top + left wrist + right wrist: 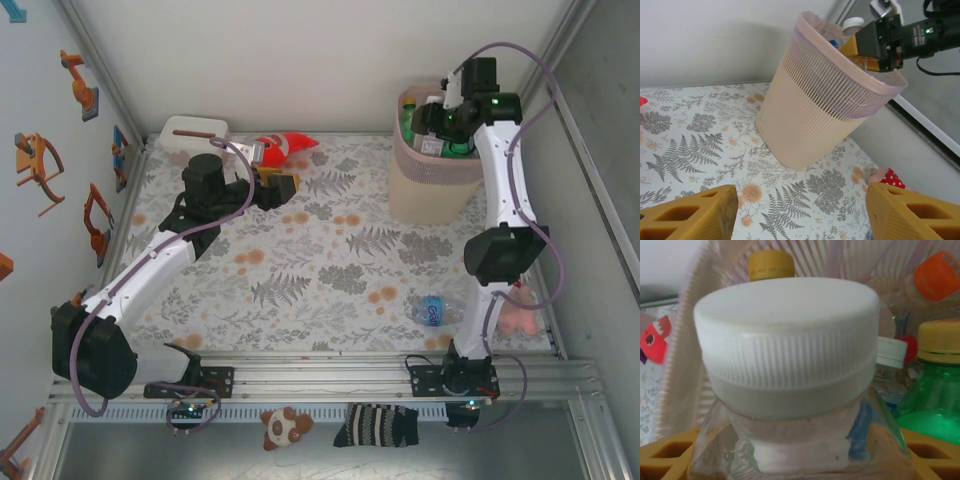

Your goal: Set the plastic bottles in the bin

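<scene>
Beige bin [685,340] backs the bottle [790,390], cap (white) pointing at wrist camera.

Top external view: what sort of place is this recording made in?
Probably a lab robot cell staged as a household table: aluminium rails frame it, pale walls enclose it, and a floral cloth carries a bin.

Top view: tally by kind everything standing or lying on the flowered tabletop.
bin: 1
loose bottle: 1
toys: 2
white box: 1
Total: 5
</scene>
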`<action>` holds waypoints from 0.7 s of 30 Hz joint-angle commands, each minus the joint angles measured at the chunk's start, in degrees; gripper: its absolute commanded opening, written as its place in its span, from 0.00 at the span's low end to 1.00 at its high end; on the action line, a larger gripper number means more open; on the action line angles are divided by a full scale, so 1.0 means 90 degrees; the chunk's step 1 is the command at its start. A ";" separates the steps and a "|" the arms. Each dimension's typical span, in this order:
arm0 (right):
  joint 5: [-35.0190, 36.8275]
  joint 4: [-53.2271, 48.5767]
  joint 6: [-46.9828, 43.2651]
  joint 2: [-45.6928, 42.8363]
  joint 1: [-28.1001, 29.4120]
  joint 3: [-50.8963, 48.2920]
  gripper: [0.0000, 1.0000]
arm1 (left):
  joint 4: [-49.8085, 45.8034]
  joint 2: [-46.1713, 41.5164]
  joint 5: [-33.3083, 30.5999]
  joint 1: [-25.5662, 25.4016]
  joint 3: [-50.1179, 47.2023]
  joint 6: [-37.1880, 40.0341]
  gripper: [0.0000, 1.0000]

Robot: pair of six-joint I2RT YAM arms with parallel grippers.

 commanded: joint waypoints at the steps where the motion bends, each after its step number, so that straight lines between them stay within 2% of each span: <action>1: -0.0260 -0.0328 -0.0099 0.0230 -0.0019 0.0230 0.43 | 0.0140 0.0000 0.0148 0.0055 -0.0011 -0.0056 0.68; 7: -0.0040 -0.0498 -0.0104 0.0573 -0.0021 0.0433 0.48 | 0.0106 -0.0028 0.0146 0.0078 0.0002 -0.0031 0.68; 11: 0.0058 -0.0564 -0.0058 0.0576 -0.0016 0.0620 0.62 | 0.0105 -0.0010 0.0150 0.0105 0.0017 -0.0036 0.67; 15: 0.0121 -0.0466 -0.0014 0.0340 -0.0021 0.0667 0.71 | 0.0111 0.0006 0.0170 0.0098 0.0053 -0.0036 0.68; 21: 0.0208 -0.0369 0.0024 -0.0035 -0.0018 0.0675 0.74 | 0.0193 0.0041 0.0199 0.0113 0.0061 -0.0085 0.67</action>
